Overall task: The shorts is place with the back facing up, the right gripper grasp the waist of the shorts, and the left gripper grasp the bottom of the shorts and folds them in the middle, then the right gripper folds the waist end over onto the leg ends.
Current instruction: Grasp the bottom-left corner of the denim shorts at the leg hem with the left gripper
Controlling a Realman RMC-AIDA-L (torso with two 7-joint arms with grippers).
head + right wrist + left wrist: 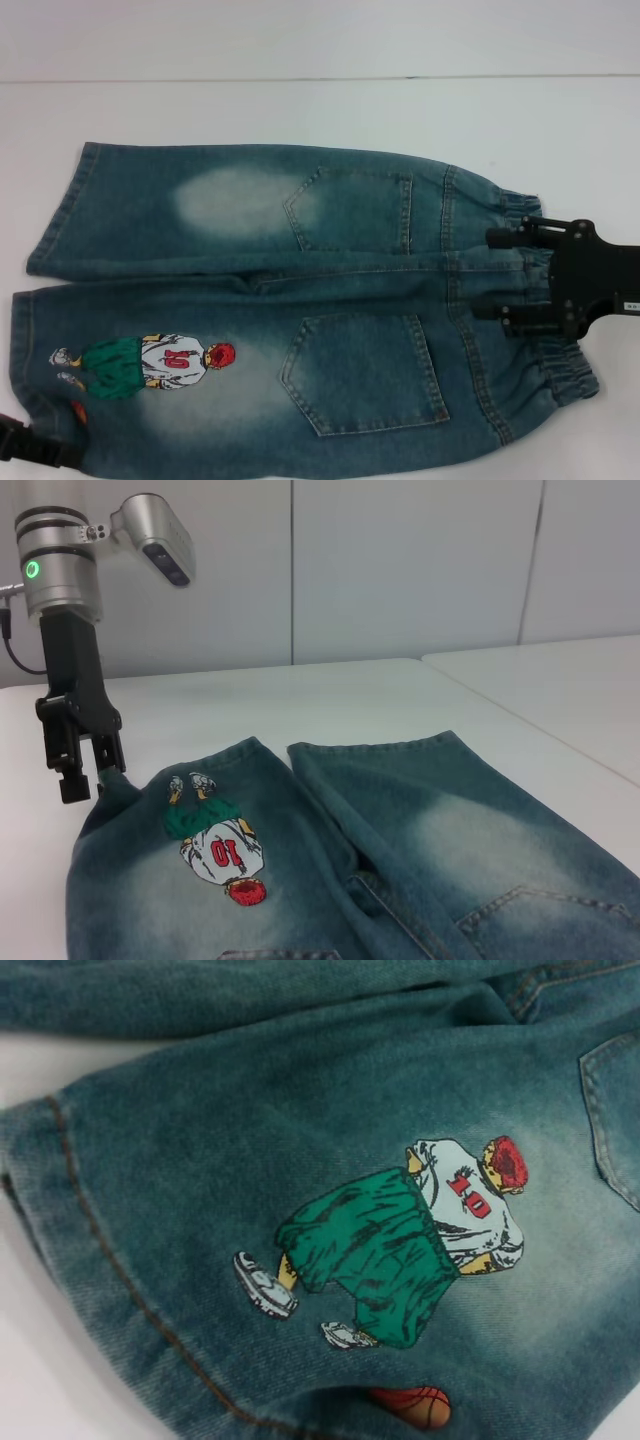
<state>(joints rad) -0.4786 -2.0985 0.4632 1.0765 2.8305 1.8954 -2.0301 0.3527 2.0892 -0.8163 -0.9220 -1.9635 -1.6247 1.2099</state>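
1. Shorts flat on white counter, back up, both back pockets showing; waist toward the robot's right, leg ends toward its left.
2. Right gripper over middle of waist, dark fingers reaching onto the elastic band. Whether pinching cloth or spread: cannot tell.
3. Left gripper at outer corner of hem on printed leg, beside cartoon figure. Fingers close to or touching denim edge in right wrist view; not pressed together.
4. Risk: left gripper placed at extreme corner of hem. Thin bite likely to slip off once lifted, dropping the leg mid-fold.
5. Risk: only one leg would be held at the bottom. Far leg free, may drag or lag, giving a skewed centre fold.
6. Risk: gathered waist band bunches unevenly; catching only the top layer would let the lower layer stay on the counter.
7. Risk: uneven lift between the two grippers would twist the cloth along the centre seam.
8. Material: faded blue-green denim, heavy weave, pale worn patches on both legs. Hems straight with brown stitching; waist ruffled and narrower. Small red-orange patch by hem under the figure.
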